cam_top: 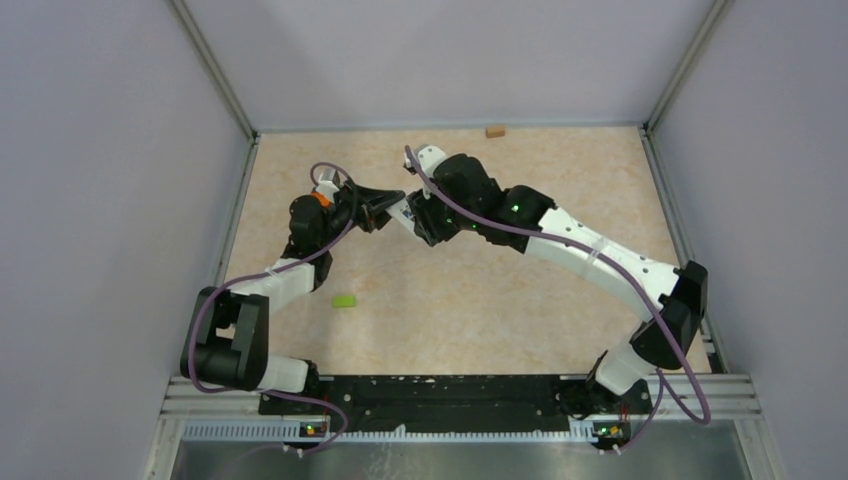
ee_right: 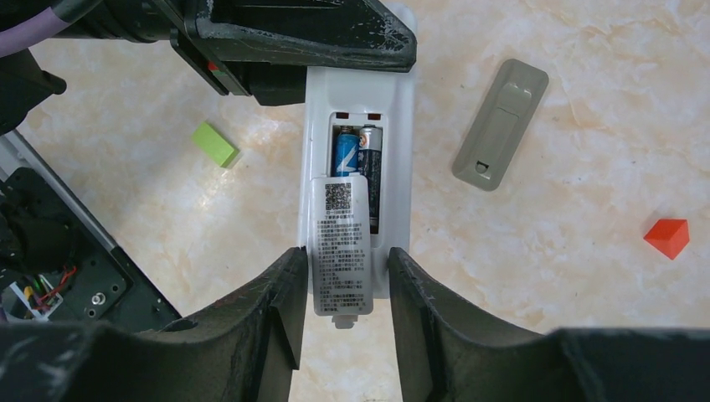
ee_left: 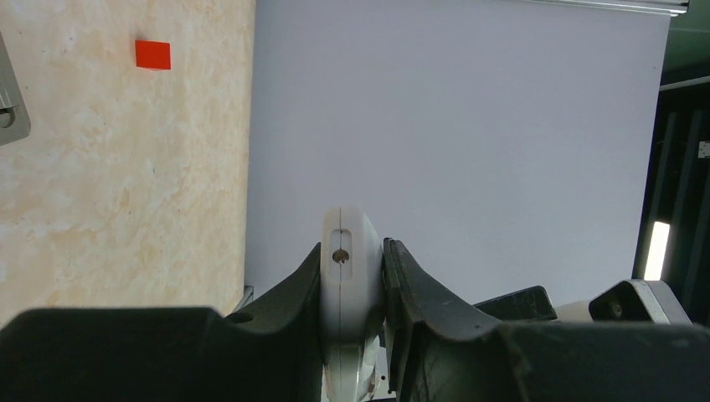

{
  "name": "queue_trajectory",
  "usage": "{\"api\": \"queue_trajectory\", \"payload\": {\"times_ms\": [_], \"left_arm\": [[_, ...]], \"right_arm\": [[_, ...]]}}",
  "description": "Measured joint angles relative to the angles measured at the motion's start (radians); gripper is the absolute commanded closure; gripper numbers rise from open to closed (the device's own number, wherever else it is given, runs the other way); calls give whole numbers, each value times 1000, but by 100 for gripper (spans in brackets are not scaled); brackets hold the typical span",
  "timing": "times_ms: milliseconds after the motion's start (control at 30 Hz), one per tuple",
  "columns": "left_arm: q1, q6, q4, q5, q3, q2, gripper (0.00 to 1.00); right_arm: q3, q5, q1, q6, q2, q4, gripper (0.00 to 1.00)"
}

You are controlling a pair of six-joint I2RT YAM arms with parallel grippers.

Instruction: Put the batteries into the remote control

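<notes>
The white remote control [ee_right: 398, 151] is held off the table, back side up. My left gripper [ee_left: 353, 251] is shut on its far end [ee_left: 352, 243]; it also shows in the right wrist view [ee_right: 293, 33]. In the open compartment lie a blue battery [ee_right: 346, 155] and a black battery [ee_right: 371, 180], side by side. The white labelled battery cover [ee_right: 341, 243] lies over the compartment's near half and sticks out past the remote's end. My right gripper [ee_right: 345, 255] straddles that cover, its jaws slightly apart with a gap on the right side. In the top view the two grippers [cam_top: 385, 212] [cam_top: 415, 222] meet at mid table.
A grey cover-like piece [ee_right: 500, 124] lies on the table to the right. A red wedge block [ee_right: 667, 237] lies further right, a green block [ee_right: 215, 143] [cam_top: 344, 300] to the left, and a brown block [cam_top: 495, 130] by the back wall.
</notes>
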Motion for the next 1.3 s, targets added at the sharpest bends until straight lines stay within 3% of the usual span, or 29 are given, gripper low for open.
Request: {"api": "queue_trajectory", "payload": {"times_ms": [567, 1300], "left_arm": [[0, 4, 8, 6, -7, 0, 100], [2, 26, 23, 4, -15, 0, 100]], "right_arm": [[0, 18, 4, 36, 3, 19, 72], [0, 61, 5, 109, 37, 89, 73]]}}
